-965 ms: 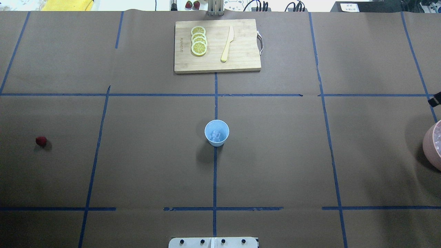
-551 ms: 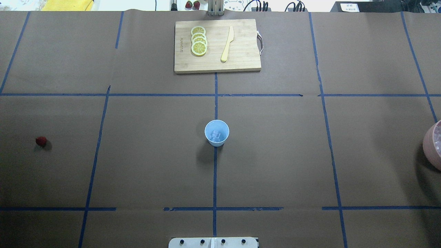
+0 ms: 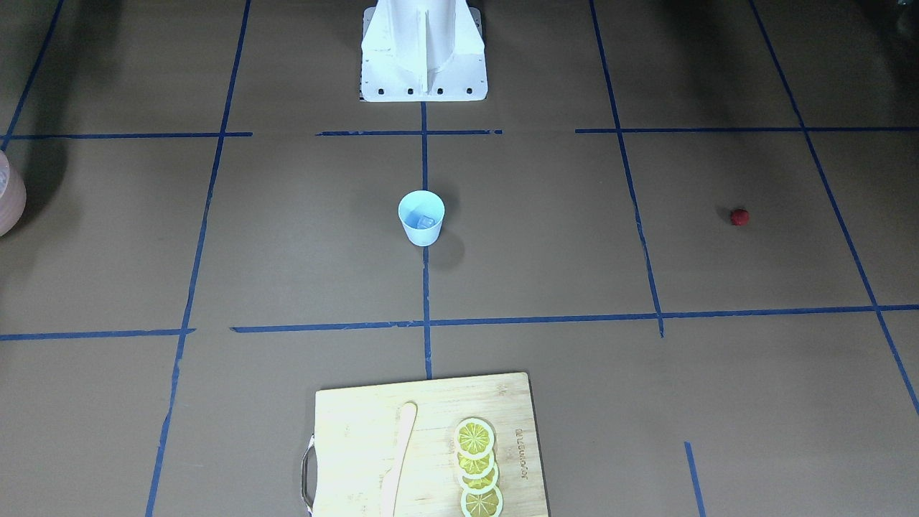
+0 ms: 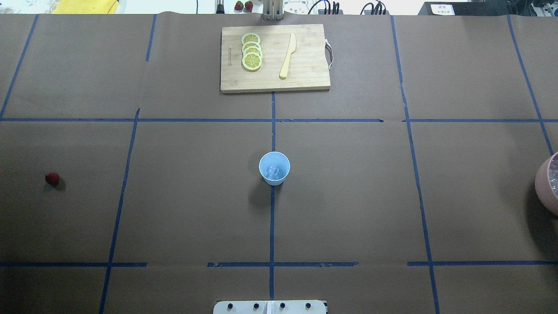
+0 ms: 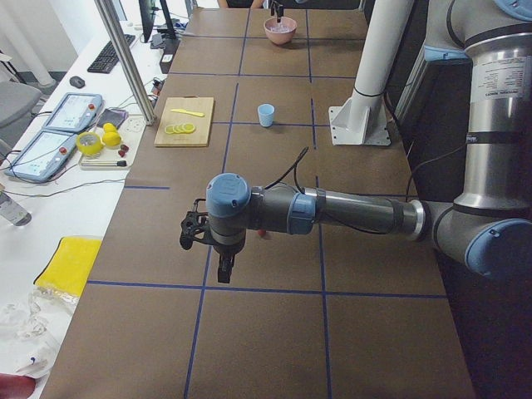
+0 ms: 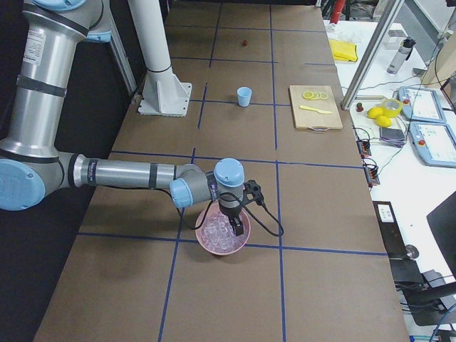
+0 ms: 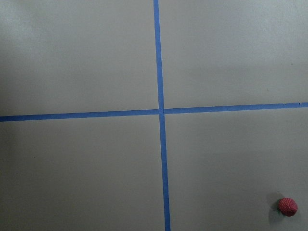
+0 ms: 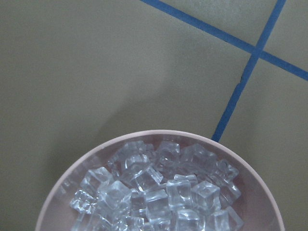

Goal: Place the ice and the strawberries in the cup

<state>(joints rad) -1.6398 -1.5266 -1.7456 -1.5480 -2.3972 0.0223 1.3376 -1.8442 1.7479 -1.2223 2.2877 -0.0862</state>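
Note:
The light-blue cup (image 4: 274, 168) stands upright at the table's middle, with a piece of ice (image 4: 273, 171) in its bottom. One dark-red strawberry (image 4: 52, 178) lies alone far to the left and shows in the left wrist view's lower right corner (image 7: 287, 206). More ice (image 8: 159, 192) fills the pink bowl (image 4: 548, 183) at the right edge. My left gripper (image 5: 223, 270) hangs fingers-down above the table. My right gripper (image 6: 237, 226) hovers just over the bowl's ice. Both show only in the side views, so I cannot tell whether they are open or shut.
A wooden cutting board (image 4: 305, 74) at the far middle carries several lemon slices (image 4: 251, 51) and a pale knife (image 4: 287, 56). The robot's white base (image 3: 423, 50) stands at the near edge. Blue tape lines grid the brown table cover.
A dark bit of the right arm at the overhead view's right edge one second ago has gone out of that view. Cup, strawberry and bowl have not moved.

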